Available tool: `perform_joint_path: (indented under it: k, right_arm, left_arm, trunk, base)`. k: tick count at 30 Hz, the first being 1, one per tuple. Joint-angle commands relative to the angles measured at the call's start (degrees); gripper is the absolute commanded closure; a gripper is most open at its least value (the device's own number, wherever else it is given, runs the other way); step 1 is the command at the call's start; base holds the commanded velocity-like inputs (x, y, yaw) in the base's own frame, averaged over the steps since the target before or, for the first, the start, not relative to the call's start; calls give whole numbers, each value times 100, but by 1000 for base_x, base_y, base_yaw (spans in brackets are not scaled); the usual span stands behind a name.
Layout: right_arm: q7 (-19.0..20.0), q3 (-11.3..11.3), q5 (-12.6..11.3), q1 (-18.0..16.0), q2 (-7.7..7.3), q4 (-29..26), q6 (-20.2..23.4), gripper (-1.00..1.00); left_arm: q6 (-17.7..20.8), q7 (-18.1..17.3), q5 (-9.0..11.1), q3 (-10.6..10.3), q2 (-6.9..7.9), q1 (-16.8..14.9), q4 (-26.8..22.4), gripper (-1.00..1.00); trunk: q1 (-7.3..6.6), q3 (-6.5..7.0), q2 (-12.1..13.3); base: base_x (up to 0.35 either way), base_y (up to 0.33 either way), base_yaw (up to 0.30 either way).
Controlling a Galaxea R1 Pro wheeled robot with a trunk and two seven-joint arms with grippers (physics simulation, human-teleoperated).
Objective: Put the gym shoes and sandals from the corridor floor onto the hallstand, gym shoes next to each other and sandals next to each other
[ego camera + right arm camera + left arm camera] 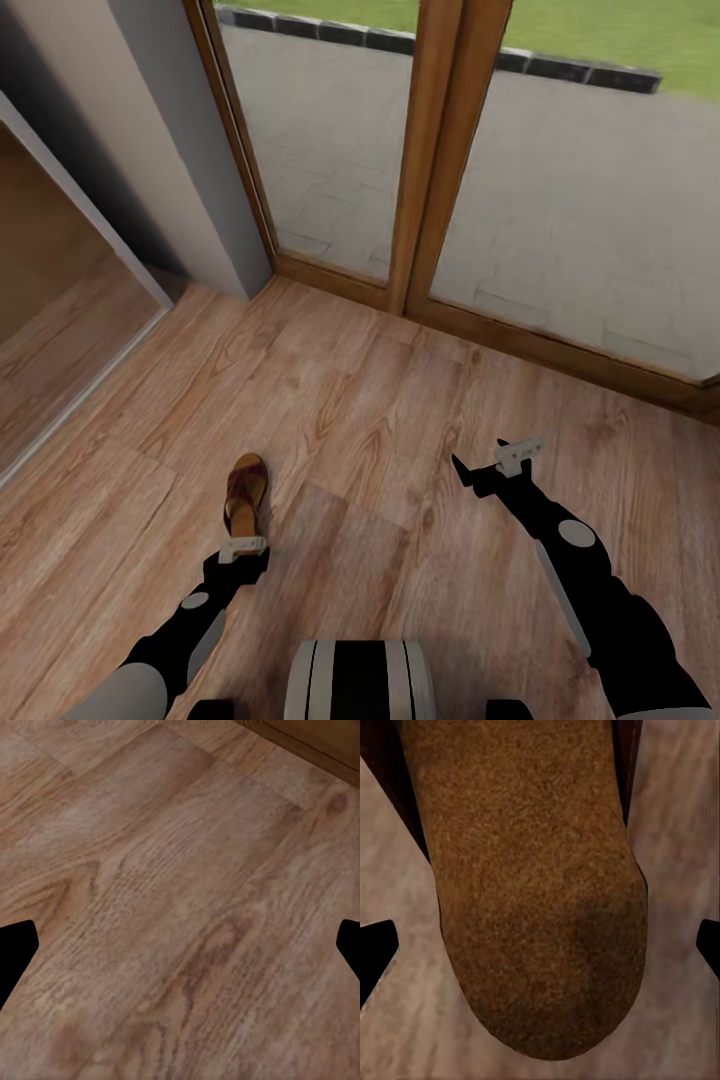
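Left pincer (243, 547) sat low over the heel end of one sandal (245, 494), fingers spread wide: in the left wrist view the two tips (376, 952) stood out at either side of the tan footbed (532, 885), neither touching it. So released, straddling, not yet gripping. Sandal lay flat on the floor (380, 400), toe pointing toward the glass door (420, 150).

Right pincer (487, 462) hung spread and empty over bare planks, well apart from the sandal.

Step in hand, as I read it: pick of the first sandal. Next move likely a short drop and a squeeze across the heel, then lift. The heel looked wide against the gap, so a slip was possible.
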Motion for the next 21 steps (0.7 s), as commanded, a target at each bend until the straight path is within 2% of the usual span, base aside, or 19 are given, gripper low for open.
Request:
perform_joint_path:
  k: [1,5,11,12,18,21]
  right_arm:
    - [16,0,38,-2,-3,-9,28,-100]
    - [14,1,38,-2,-3,-9,29,-100]
    - [15,2,38,-2,-3,-9,29,-100]
    - [17,2,38,-2,-3,-9,30,-100]
    - [15,2,38,-2,-3,-9,30,-100]
    - [14,2,38,-2,-3,-4,30,-100]
  left_arm:
    - [-76,2,26,0,0,1,8,-100]
    - [-295,14,26,0,-1,14,40,-100]
    - [-397,21,26,0,6,20,69,-100]
    - [-388,22,30,-6,8,21,79,100]
    - [-379,22,44,0,14,21,91,100]
    - [-411,22,153,-6,28,32,76,100]
  trunk:
    - [0,-3,-1]
    - [0,-3,-1]
    - [0,-3,-1]
    - [0,-3,-1]
    - [0,-3,-1]
    - [0,-3,-1]
  base:
    - [58,0,0]
    - [33,0,0]
    - [7,0,0]
    - [1,0,0]
    - [0,0,0]
    - [0,0,0]
